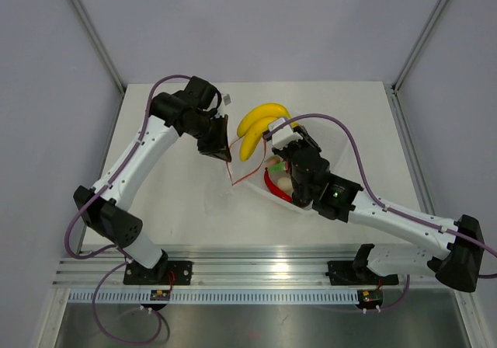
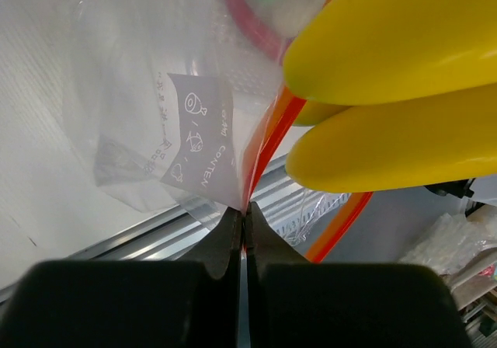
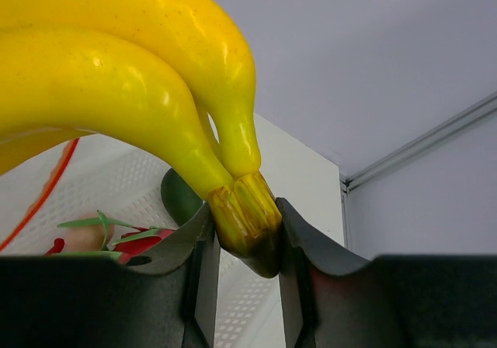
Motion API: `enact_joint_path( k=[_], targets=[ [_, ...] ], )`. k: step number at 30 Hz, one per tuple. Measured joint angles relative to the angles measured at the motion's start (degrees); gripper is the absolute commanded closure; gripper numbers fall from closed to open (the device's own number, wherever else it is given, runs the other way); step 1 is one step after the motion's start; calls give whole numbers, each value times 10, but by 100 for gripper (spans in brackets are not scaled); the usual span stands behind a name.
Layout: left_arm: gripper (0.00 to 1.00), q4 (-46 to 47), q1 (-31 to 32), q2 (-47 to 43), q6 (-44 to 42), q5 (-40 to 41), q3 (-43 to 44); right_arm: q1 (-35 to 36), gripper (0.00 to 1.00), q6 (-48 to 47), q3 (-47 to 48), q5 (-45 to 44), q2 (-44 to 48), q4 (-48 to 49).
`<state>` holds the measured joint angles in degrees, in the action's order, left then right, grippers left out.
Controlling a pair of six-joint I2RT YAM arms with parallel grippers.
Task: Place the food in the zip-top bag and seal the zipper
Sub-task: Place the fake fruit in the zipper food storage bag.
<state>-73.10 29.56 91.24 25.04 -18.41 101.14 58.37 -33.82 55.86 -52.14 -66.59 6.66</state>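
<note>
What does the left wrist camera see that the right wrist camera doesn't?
Only the left wrist: the left gripper pinching the zip-top bag edge, and the bag's white printed label. Only the right wrist: the right gripper clamping the banana stem, plus the dark green avocado. Both: the yellow banana and the orange-red zipper.

The bench (image 1: 178, 200) is viewed from above, near edge at frame bottom. The left wrist view is taken at close range past the left jaws onto the zip-top bag (image 2: 116, 68). The right wrist view is angled slightly downward over the right jaws. The banana (image 1: 255, 133) is shared by all three.
</note>
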Motion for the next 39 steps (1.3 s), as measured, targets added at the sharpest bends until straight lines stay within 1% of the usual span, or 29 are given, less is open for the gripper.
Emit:
enact_joint_path(
  k=[11,24,29,35,39],
  targets=[
    [100,17,-25,0,5,-51,-5,20,100,3,-28,-15,14,21],
    [100,55,-50,18,9,-91,-45,31,100,22,-38,-25,64,19],
    [100,63,-57,18,10,-104,-46,31,100,42,-47,-24,47,5],
    [100,68,-63,15,17,-119,-46,35,100,58,-59,-25,-5,-8],
    [100,68,-73,10,18,-131,-47,42,100,70,-70,-25,-9,-21]
  ],
)
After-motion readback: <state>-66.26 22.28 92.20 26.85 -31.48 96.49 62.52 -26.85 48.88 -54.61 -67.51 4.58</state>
